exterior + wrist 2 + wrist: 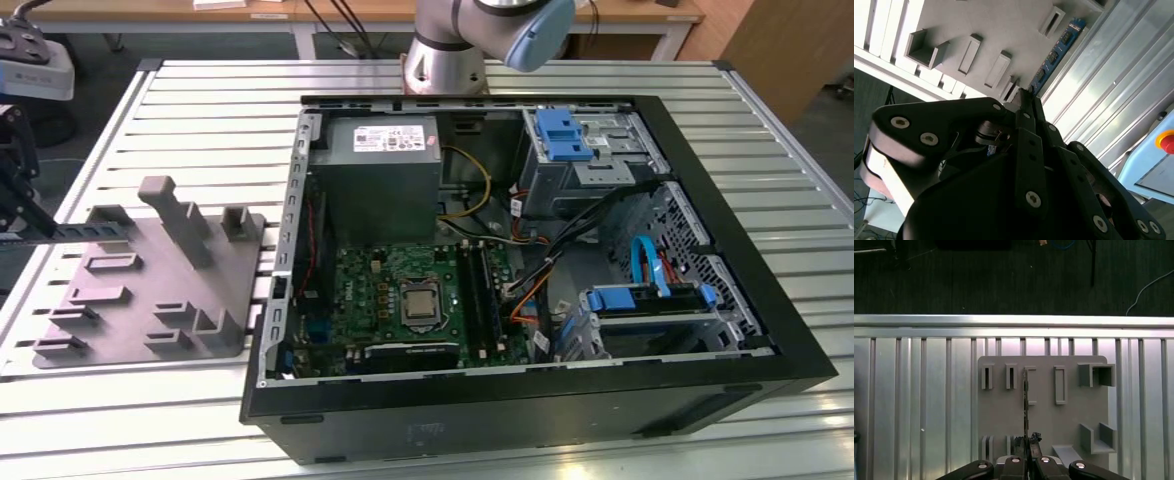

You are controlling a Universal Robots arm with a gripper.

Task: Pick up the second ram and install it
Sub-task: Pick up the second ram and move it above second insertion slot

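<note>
Item, exterior view's left: grey moulded fixture lying flat on the slatted metal surface, its pockets and posts facing up. We also log the fixture in both wrist views, seen from above through the end effector. Item, task's thing: second ram, a narrow blue-green stick with a row of black chips. It is carried above the fixture and, by our judgement, apart from it. In the first wrist view the second ram shows edge-on as a thin dark line over the fixture's middle pockets. Item: end effector, fingers pressed together and pinching the second ram near its middle. The stick's long axis runs level, crosswise to the fingers, flat faces toward the pads. Item, exterior view's centre: robot arm, rising from the far side of the surface. Item, exterior view's right: open computer case holding the green motherboard. Its CPU socket has long dark memory slots just beside it, running far-to-near in that view. Relation noted: the slots lie well apart from the held stick, toward the exterior view's right. We cannot tell whether either slot is filled.
</note>
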